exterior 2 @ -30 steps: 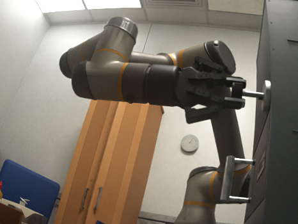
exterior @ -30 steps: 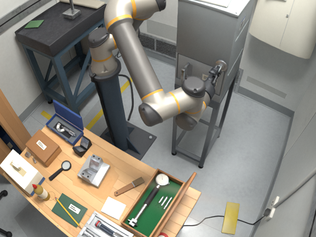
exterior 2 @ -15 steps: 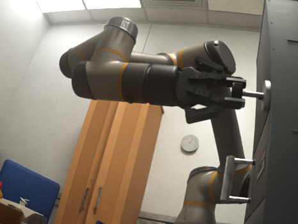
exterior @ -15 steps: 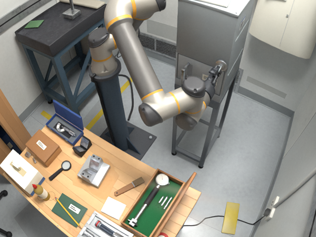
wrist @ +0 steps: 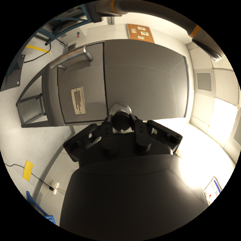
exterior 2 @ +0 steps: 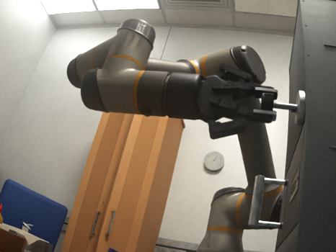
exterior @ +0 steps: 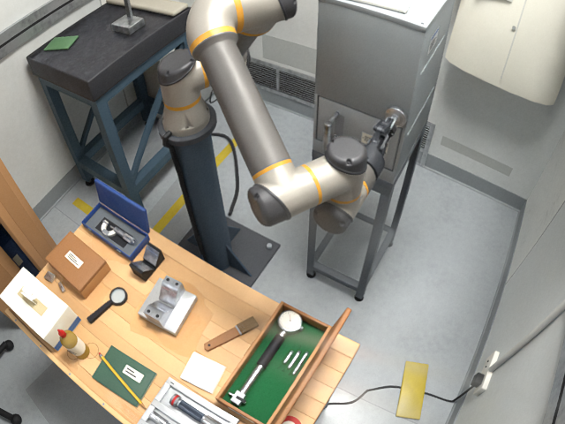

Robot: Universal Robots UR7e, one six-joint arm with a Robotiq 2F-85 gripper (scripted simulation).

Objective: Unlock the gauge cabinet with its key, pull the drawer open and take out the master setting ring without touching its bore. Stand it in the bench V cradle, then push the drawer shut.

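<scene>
The key sticks out of the lock plate on the grey gauge cabinet, above the closed drawer with its bar handle. My gripper reaches level at the cabinet front, and its two fingers are closed on the key's dark head. The drawer front carries a small label, and the master setting ring is hidden inside. The metal V cradle stands on the wooden bench, far below and to the left of the gripper.
Behind the arm stands a dark surface plate on a blue frame. The bench holds a blue micrometer case, a cardboard box, a magnifier and a green-lined tray with a bore gauge. A cable and yellow mat lie on the floor.
</scene>
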